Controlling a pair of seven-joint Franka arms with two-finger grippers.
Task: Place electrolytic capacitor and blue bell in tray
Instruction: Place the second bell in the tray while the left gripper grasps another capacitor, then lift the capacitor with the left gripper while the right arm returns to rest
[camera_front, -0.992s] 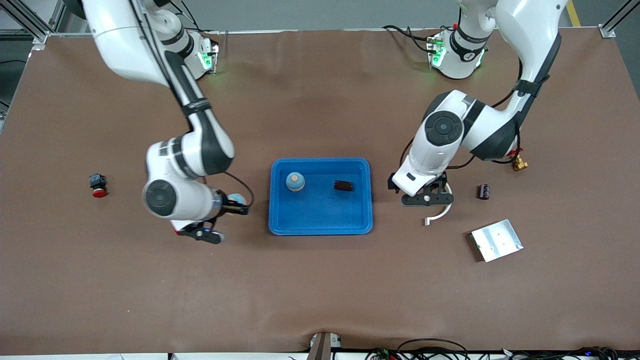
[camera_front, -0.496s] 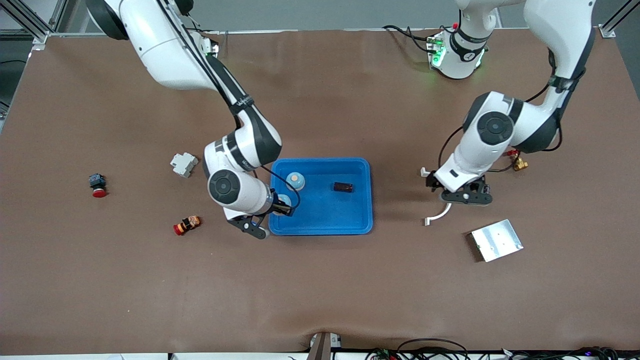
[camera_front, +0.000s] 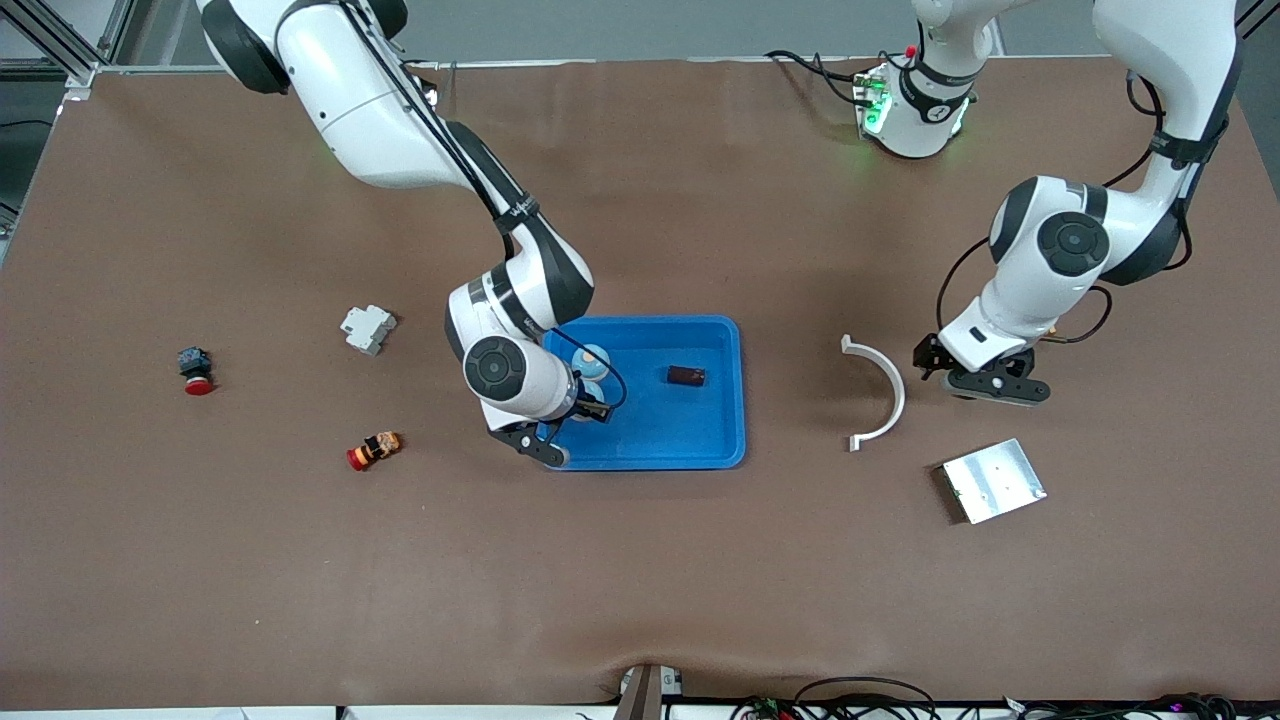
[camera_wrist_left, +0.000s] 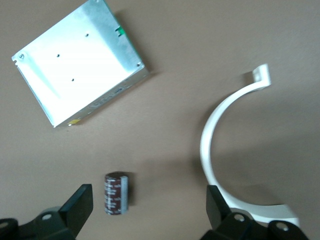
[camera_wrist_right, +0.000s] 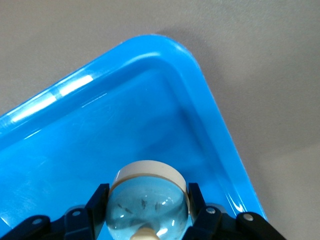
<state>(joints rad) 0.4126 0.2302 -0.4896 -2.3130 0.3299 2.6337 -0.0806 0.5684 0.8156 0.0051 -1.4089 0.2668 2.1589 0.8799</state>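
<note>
The right gripper (camera_front: 563, 425), jaws clamped on a blue bell (camera_wrist_right: 148, 200), has swung in over the tray (camera_front: 722, 440)'s corner, so only the drop remains, while the left gripper (camera_front: 985, 382), jaws wide, has shifted above another capacitor (camera_wrist_left: 118, 193) beside the metal plate (camera_front: 992, 480).

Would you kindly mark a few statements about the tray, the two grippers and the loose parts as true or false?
1. The right gripper is shut on a blue bell over the tray. True.
2. The tray is bare inside. False: a dark capacitor and another bell lie in it.
3. The left gripper is open above a capacitor on the table. True.
4. The silver plate lies in the tray. False: it lies on the table, toward the left arm's end.
</note>
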